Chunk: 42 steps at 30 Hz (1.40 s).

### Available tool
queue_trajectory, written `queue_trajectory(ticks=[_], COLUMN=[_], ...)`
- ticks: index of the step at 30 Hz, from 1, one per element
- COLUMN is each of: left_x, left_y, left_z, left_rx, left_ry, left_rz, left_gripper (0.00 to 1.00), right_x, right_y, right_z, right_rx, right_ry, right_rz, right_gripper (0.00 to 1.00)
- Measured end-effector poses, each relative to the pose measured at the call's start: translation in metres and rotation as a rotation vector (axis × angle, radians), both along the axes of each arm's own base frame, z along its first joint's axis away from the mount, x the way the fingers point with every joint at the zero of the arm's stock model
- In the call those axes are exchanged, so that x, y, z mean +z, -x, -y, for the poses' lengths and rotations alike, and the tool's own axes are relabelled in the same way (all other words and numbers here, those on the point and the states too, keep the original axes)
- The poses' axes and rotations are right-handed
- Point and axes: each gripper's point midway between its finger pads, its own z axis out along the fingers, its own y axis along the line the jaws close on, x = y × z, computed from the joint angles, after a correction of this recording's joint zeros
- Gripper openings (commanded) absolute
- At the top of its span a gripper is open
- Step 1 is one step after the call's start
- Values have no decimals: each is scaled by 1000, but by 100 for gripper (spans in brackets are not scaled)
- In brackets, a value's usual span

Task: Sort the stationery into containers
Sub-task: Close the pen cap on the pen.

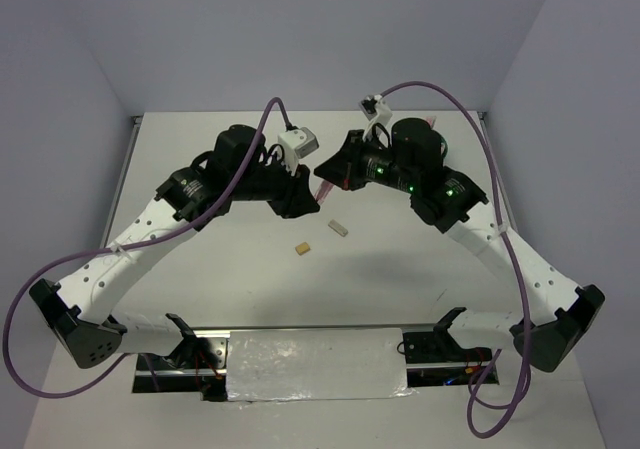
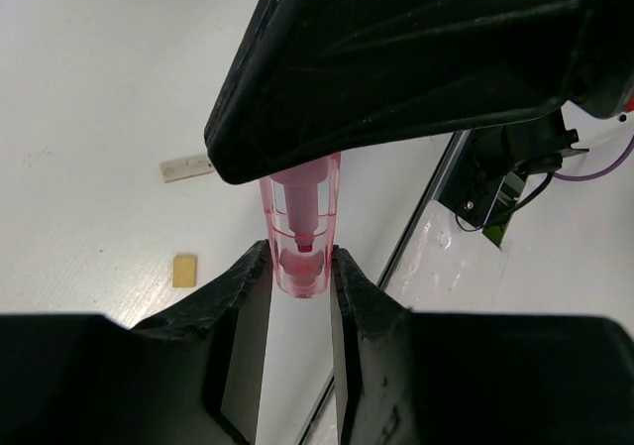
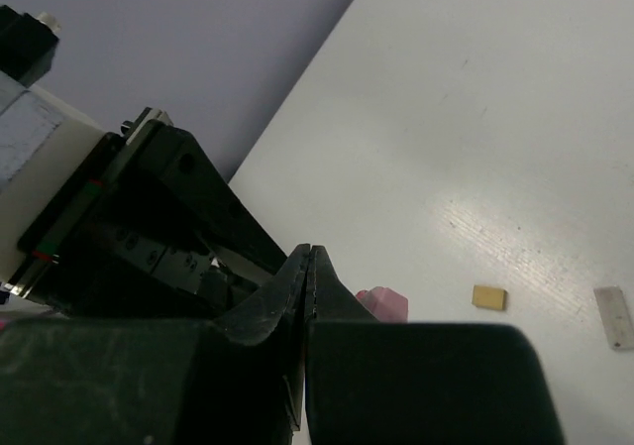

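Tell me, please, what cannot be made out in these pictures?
Left wrist view: the upper end of the pink pen, hidden behind the right gripper.
Right wrist view: most of the pen, behind that gripper's own shut fingers.
Top view: the left gripper's hold on the pen, covered by that gripper itself.

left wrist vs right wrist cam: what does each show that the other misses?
Left wrist only: the left hand clamped on a translucent pink pen, its inner parts visible, and wiring past the edge of the white table.
Right wrist only: the right hand shut with nothing seen between its jaws, the left side wall, and of the pink item just a pink tip beyond the fingers.
Both: the tan block and the grey strip, lying apart on the table.
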Motion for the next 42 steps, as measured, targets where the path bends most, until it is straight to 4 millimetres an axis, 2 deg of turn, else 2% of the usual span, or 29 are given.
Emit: queue_trajectory(ticks=[5, 7, 12, 17, 21, 23, 28, 32, 36, 42], left_x=[0, 1, 2, 3, 4, 6, 12, 14, 12, 14], left_y=[1, 1, 2, 2, 3, 3, 5, 4, 5, 2], left_z=[1, 1, 2, 3, 4, 3, 3, 4, 3, 3], left_rx=[-4, -7, -13, -18, -20, -19, -14, -11, -10, 1], left_ry=[2, 5, 13, 22, 31, 35, 53, 62, 57, 59], left_rz=[-2, -2, -2, 0, 6, 9, 13, 16, 9, 21], left_gripper=[0, 0, 0, 0, 0, 0, 0, 0, 0, 0], right_x=[16, 33, 81, 101, 96, 86, 48, 20, 18, 23], right_y=[-1, -5, -25, -38, -43, -44, -41, -23, -8, -9], right_z=[2, 6, 30, 46, 44, 41, 27, 4, -13, -11], right_rx=[-9, -27, -134, -206, -202, -197, -168, -101, -51, -74], right_ry=[-19, -43, -116, -128, -120, -111, -86, -62, -73, -79], right_rz=[33, 62, 149, 200, 193, 174, 90, 21, 10, 24], right_gripper=[0, 0, 0, 0, 0, 0, 0, 0, 0, 0])
